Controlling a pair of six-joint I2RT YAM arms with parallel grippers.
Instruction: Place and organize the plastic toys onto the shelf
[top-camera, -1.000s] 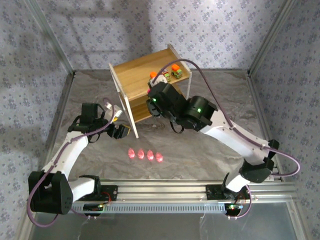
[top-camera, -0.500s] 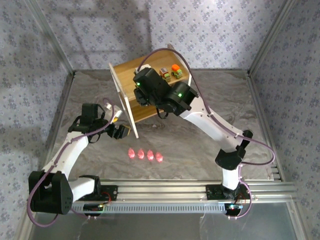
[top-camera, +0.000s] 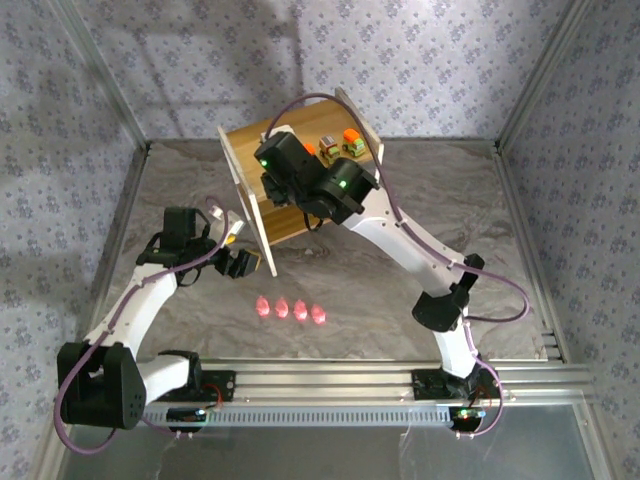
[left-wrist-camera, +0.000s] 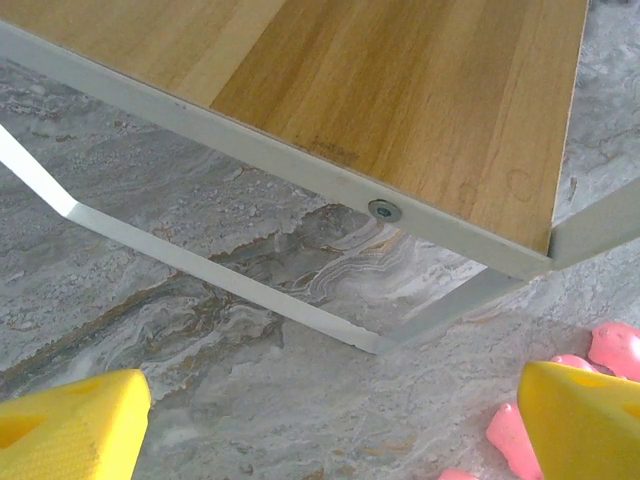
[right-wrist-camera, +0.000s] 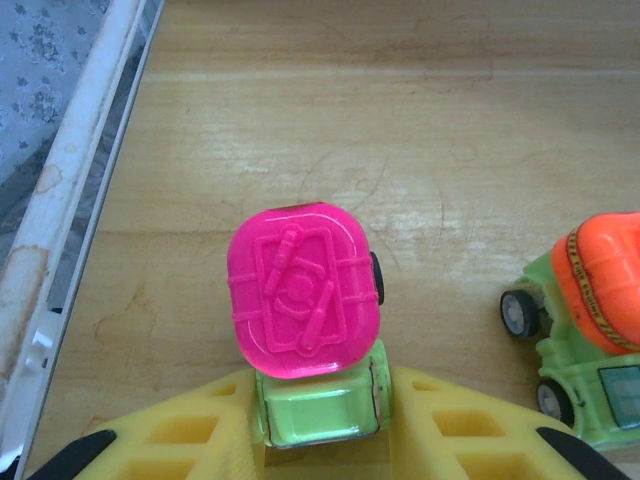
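Pinched narrow with the right gripper (right-wrist-camera: 320, 405) on a pink-top car (right-wrist-camera: 303, 305), green body squeezed between the yellow pads. Can't tell whether touching down yet or held just above the board. Ahead of the fingers and all round, bare wood on top of the shelf (right-wrist-camera: 420, 120). Off to their left, the white frame (right-wrist-camera: 70, 230). Off to their right, near but apart, an orange-top car (right-wrist-camera: 590, 310), already parked.

Swung across in the last second: from the front right of the shelf to well over the top board, reaching toward its left side. No change in grip through the swing. Means one more car coming in beside the parked cars (top-camera: 351, 141), and looks like lining up a row. Next, presumably: lower, let go, back out without nudging the orange one.

Over to the left gripper (left-wrist-camera: 330, 430): spread wide, holding nothing, parked just where it was a second ago. Ahead of those fingers, the corner of the shelf's lower board and a white leg (left-wrist-camera: 220, 270). Right beside the right-hand finger, pink figures (left-wrist-camera: 620, 345) on the table (left-wrist-camera: 200, 380). From above, four of them in a row, on the near side of the shelf, not moved. Roughly half the job left, by the look of it: cars nearly done, figures all waiting.
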